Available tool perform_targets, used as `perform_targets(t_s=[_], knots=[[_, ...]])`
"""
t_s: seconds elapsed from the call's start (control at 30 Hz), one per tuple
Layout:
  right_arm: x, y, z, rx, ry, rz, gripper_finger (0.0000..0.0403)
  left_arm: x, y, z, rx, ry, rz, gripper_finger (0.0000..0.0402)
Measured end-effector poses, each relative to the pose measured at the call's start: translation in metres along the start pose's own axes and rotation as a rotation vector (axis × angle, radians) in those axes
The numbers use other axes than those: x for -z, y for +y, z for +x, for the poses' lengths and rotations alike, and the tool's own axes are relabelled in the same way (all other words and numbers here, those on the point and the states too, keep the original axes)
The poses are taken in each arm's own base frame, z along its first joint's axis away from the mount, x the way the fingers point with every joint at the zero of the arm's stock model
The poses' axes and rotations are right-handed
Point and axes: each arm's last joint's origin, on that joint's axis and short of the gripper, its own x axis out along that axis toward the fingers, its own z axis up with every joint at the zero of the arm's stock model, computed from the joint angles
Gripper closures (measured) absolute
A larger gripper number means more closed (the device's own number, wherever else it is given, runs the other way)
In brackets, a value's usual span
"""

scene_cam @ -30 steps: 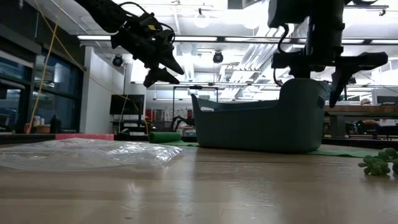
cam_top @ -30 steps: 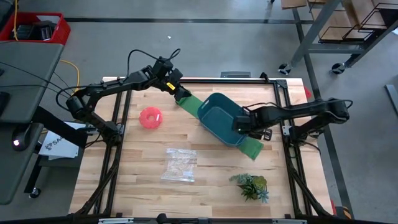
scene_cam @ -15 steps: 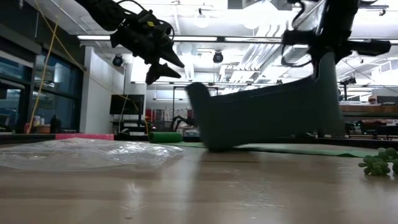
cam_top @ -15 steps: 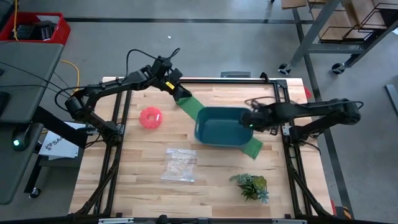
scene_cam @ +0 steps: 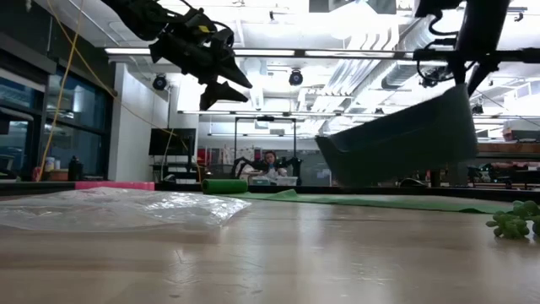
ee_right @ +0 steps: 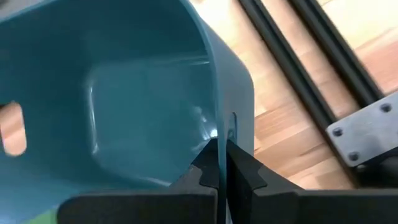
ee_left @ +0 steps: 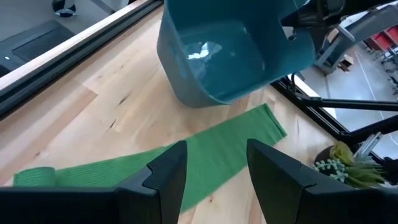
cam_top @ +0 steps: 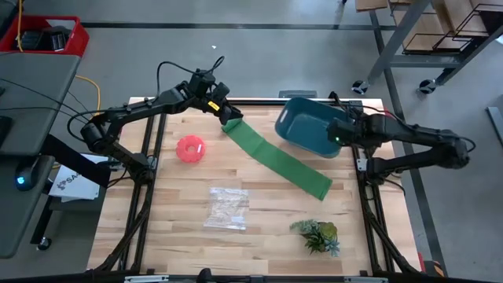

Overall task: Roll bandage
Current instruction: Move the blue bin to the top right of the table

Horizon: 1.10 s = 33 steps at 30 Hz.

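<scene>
High view: right claw [cam_top: 339,135], clamped on the tub [cam_top: 308,124] rim, has lifted it off the bandage [cam_top: 277,161]; left claw [cam_top: 222,112] waits open, free to start rolling.

One green bandage [cam_top: 277,159], one teal tub [cam_top: 308,126], one pink ring [cam_top: 190,148], one plastic bag [cam_top: 226,207], one plant sprig [cam_top: 317,235]

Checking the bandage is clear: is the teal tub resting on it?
No, the right gripper holds the teal tub tilted beside the bandage.

wooden table [cam_top: 181,236], bandage [cam_top: 283,161], ring [cam_top: 190,148], bag [cam_top: 226,207], probably sprig [cam_top: 317,234]
</scene>
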Motion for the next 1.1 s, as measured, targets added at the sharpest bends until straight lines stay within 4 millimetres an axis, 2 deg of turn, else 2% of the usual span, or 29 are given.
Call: perform_targets(t_s=[0.27, 0.43, 0.6, 0.7, 0.93, 1.0, 1.1], knots=[[-0.014, 0.005, 0.01, 0.054, -0.018, -0.009, 0.0403, 0.0, 0.0, 0.0, -0.007, -0.001, -0.002, 0.0239], [-0.015, 0.005, 0.011, 0.07, 0.042, 0.013, 0.0402, 0.0, 0.0, 0.0, -0.007, 0.001, -0.07, 0.0239], [-0.015, 0.006, 0.011, 0.064, 0.042, 0.014, 0.0395, 0.0, 0.0, 0.0, -0.007, 0.001, -0.065, 0.0239], [-0.015, 0.005, 0.011, 0.071, 0.028, 0.005, 0.0362, 0.0, 0.0, 0.0, -0.007, 0.001, -0.076, 0.0238], [-0.016, 0.001, 0.01, 0.089, 0.039, -0.002, 0.0238, 0.0, 0.0, 0.0, -0.006, 0.001, -0.086, 0.0238], [-0.016, 0.001, 0.009, 0.081, 0.038, 0.0, 0.0215, 0.0, 0.0, 0.0, -0.007, 0.001, -0.065, 0.0238], [-0.023, 0.002, -0.002, 0.026, -0.005, -0.034, 0.0199, -0.001, 0.004, -0.001, -0.036, -0.01, -0.016, 0.0238]])
